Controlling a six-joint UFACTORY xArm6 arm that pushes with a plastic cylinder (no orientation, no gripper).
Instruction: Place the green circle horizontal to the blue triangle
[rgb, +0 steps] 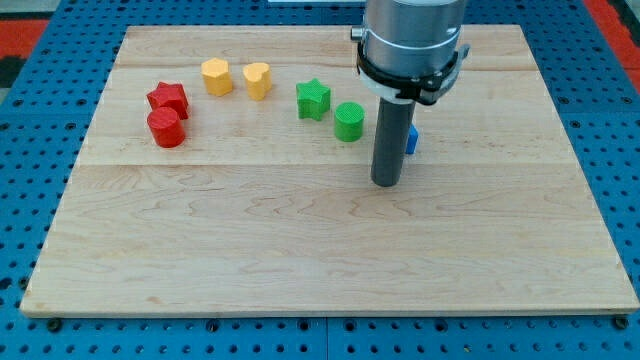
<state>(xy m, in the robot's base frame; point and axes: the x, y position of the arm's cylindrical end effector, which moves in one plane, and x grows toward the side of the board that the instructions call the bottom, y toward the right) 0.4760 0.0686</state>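
Seven blocks are showing on the worktop (300, 250), and two of them matter. The green circle (349, 121) is sitting in the far half, just left of my rod, with the green star (313, 100) a little farther away and to its left. The blue triangle (412, 138) is peeking out on the rod's right, mostly hidden, so I cannot make out its shape; it is lying slightly nearer than the circle.

My tip (386, 183) is resting nearer than both blocks, between them from left to right, touching neither as far as I can tell. The circle is lying to the far left of my tip, the blue block to the far right. The rod is hanging straight down. There is no hand on this arm, so nothing is opening or clamping.

The circle is looking almost level with the blue block already; I judge that a short nudge toward the near side would line them up.

Two red blocks (167, 112) and two yellow blocks (237, 78) are sitting far left, each pair close together.
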